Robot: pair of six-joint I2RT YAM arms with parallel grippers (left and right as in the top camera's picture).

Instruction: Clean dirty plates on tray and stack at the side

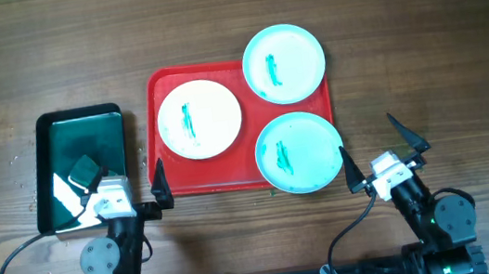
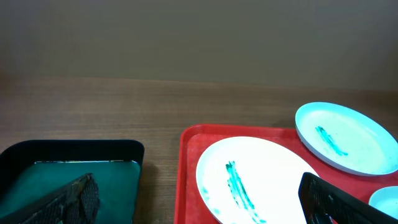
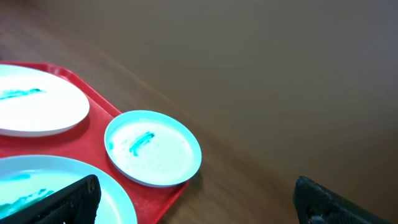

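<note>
A red tray (image 1: 152,87) holds a white plate (image 1: 199,119) and two light blue plates, one at the far right corner (image 1: 284,63) and one at the near right (image 1: 298,152). Each plate has a teal smear. My left gripper (image 1: 113,191) is open and empty, straddling the gap between the bin and the tray's near left corner. In the left wrist view (image 2: 202,208) the white plate (image 2: 261,177) lies just ahead. My right gripper (image 1: 380,152) is open and empty beside the tray's near right corner. The right wrist view (image 3: 202,202) shows the far blue plate (image 3: 153,148).
A black bin (image 1: 42,162) of teal water stands left of the tray, with a dark green sponge-like block (image 1: 87,170) in it. The bin's rim shows in the left wrist view (image 2: 74,149). Bare wooden table lies right of and beyond the tray.
</note>
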